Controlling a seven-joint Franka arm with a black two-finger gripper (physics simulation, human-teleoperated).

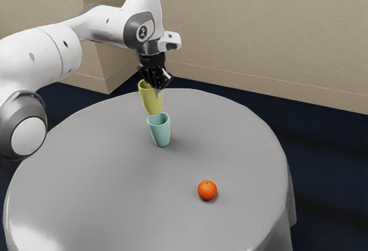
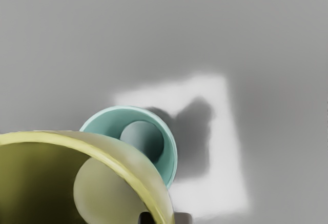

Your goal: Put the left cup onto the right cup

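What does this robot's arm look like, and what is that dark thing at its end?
The arm is made of smooth, rounded white segments with grey rings at the joints; one grey disc near the wrist bears a small white marking. At its end sits a black gripper with two fingers.

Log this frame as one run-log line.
phase: stacking | gripper: shut on yellow cup | yellow cup: tilted, base at teal cup mouth | teal cup: upright on table | orange: apart
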